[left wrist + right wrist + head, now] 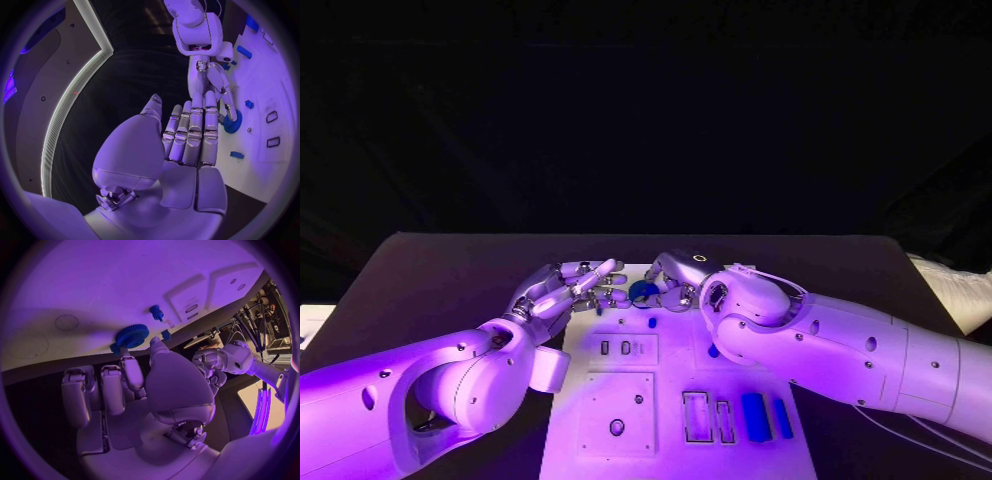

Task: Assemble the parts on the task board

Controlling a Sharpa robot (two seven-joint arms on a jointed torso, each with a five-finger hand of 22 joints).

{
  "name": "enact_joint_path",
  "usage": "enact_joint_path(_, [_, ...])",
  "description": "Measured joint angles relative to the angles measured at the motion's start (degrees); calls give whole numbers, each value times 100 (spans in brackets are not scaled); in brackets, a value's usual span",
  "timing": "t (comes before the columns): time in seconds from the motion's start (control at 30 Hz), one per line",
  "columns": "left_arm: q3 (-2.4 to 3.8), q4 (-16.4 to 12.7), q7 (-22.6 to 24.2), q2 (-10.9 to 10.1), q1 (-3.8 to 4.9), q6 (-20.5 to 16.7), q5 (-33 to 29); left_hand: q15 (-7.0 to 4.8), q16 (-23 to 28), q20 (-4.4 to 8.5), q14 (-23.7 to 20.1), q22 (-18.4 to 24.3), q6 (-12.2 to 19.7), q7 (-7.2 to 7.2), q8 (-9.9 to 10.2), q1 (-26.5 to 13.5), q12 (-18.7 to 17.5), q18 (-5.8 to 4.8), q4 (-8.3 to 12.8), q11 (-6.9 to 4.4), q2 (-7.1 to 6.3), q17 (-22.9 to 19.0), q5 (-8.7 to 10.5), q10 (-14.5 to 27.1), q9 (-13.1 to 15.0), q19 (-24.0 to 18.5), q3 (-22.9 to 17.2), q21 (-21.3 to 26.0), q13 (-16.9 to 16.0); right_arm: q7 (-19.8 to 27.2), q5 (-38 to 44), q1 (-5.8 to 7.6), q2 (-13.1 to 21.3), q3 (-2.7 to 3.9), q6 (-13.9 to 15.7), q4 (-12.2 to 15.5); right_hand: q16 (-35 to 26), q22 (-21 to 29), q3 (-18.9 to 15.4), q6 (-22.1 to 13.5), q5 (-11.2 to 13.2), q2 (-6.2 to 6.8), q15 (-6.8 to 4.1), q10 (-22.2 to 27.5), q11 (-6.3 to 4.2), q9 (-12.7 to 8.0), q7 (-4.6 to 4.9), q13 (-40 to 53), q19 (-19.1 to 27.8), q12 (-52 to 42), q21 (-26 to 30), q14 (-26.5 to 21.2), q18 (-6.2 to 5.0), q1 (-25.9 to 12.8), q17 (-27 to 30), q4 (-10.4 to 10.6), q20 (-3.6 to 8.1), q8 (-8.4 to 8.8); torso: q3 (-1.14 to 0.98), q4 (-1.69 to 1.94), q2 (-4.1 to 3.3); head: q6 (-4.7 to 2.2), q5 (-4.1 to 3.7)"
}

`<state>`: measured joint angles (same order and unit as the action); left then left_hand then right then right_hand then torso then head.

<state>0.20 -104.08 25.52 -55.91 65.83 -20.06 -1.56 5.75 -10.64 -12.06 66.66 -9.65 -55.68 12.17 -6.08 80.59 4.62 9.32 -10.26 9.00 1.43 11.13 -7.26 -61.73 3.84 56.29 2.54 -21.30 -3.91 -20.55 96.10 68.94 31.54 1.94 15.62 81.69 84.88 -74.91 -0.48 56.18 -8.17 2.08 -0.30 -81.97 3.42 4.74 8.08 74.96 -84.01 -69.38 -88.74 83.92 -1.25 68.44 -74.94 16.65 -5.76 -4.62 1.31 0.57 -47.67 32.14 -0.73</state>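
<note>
1. Task board [678, 400]: white plate on the black table [444, 270], lengthwise away from the robot, between the two arms.
2. Right hand [678, 278]: at the far end of the board, fingers curled down. In the right wrist view a fingertip and the thumb meet at a blue gear [132, 335]; the hand appears to pinch it at its rim. The gear lies at or just above the board surface; contact with the board cannot be told.
3. Left hand [571, 288]: just beside the board's far left corner, fingers extended and held close together, pointing toward the right hand. It holds nothing; its fingertips are near the gear, touching or apart cannot be told.
4. Near right corner of the board: two blue bars [766, 417] lie side by side, lengthwise; just to their left are two rectangular slots [708, 417].
5. Small blue peg [652, 322] stands mid-board, nearer the robot than the gear.
6. Near left area: a square raised plate [617, 412] with a round hole.
7. Small blue block [236, 155] lies on the board close to the left fingers.
</note>
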Motion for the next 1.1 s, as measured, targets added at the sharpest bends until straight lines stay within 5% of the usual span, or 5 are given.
enact_joint_path(0.33, [0,-5,-5,-9,0,0,0,0,0,0,0,0,0,0,0,0,0,0,7,0,0,5,0,0,0,0,7,0,0,15,-134,27,-24,-4,-22,-54,0,1,-103,-17,-151,-51,-22,-9,-9,-20,17,1,0,-24,0,22,0,9,1,-36,0,55,1,7,-1,17,8])
enact_joint_path(0.57, [0,-5,-7,-14,0,-1,0,0,0,0,0,0,0,0,0,0,0,0,7,0,0,5,0,0,0,0,7,0,0,92,-167,-23,160,-32,215,58,0,-1,-149,-114,-361,-43,-22,-8,-9,-51,72,0,0,-17,0,21,-1,160,1,-69,0,89,-2,5,-1,5,1])
enact_joint_path(0.87, [0,5,-11,-43,0,-1,0,0,0,0,0,5,0,0,22,0,0,0,7,0,0,10,0,0,0,0,7,0,0,1155,-1299,-5,1045,14,899,407,-67,-3,-128,-123,-605,-104,-21,90,38,-59,82,-39,0,249,43,20,0,568,2,-188,1,89,-6,-22,18,-28,-13])
enact_joint_path(1.1, [-1,47,-11,-47,-1,0,0,0,0,0,0,5,0,0,22,0,0,0,7,0,0,10,0,0,0,0,7,0,0,1969,-2595,46,1886,57,1114,730,-67,-3,-37,-91,-703,-63,-19,134,38,-59,51,-45,0,253,43,20,0,1007,2,-515,1,89,-41,-81,50,-32,13])
